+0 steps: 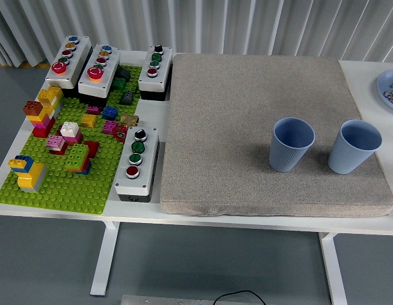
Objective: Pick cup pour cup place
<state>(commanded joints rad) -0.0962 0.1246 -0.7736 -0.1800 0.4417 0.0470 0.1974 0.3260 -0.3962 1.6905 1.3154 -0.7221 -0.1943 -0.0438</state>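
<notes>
Right now no robot hand is in the picture, so I cannot tell if the fingers are wide, curled, or holding anything. I think the job has not started yet, because both cups stand alone. The first step would be to reach in and grab one cup around its side, lift it, tip it over the other cup, then set it down again.

Far on the left sits a bumpy green baseplate [63, 184] with bright toy bricks [47, 111] stuck on it, all hard plastic and blocky. Around it are boxes with round buttons [136, 162], smooth and grey-white.

Next comes a big grey mat [234, 95] that looks soft and fuzzy, like carpet. It lies on the white table [368, 225].

On the right near part of the mat stand the left blue cup [290, 145] and the right blue cup [353, 147], close but not touching. They are ribbed, round, and wider at the top. From here I cannot see if anything is inside them.

At the far right edge peeks a blue plate [388, 86] with tiny bits on it.
</notes>
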